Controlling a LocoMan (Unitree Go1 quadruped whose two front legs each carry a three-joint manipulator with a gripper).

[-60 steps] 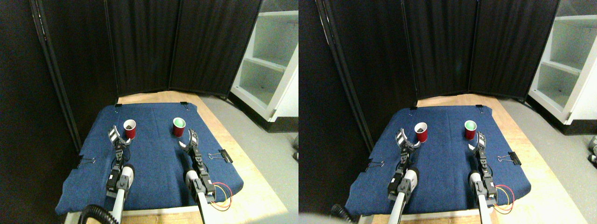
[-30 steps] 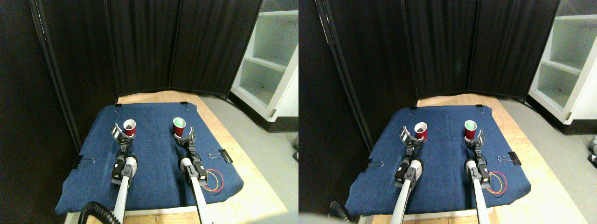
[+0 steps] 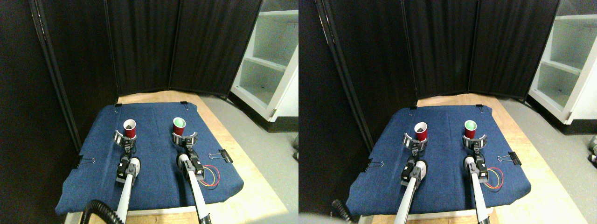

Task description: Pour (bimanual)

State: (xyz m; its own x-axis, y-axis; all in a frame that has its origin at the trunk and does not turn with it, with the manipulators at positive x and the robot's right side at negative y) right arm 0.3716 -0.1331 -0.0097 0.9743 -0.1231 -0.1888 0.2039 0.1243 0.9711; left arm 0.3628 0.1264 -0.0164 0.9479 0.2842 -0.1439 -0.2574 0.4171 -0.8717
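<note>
— Containers?
— Two red cups, upright, well apart on the blue cloth [image 3: 154, 163]. Left cup [image 3: 129, 128] held something dark; right cup [image 3: 179, 126] showed a pale green inside.
— Grippers?
— Left gripper [image 3: 124, 138] and right gripper [image 3: 183, 137], jaws spread, each at the base of its cup, not clamped.
— Surroundings?
— Binder clip [image 3: 225, 155] at the cloth's right edge; red and yellow wires [image 3: 212, 176] beside the right arm; black screen [image 3: 182, 46] behind; white shelf [image 3: 273, 60] to the right.
</note>
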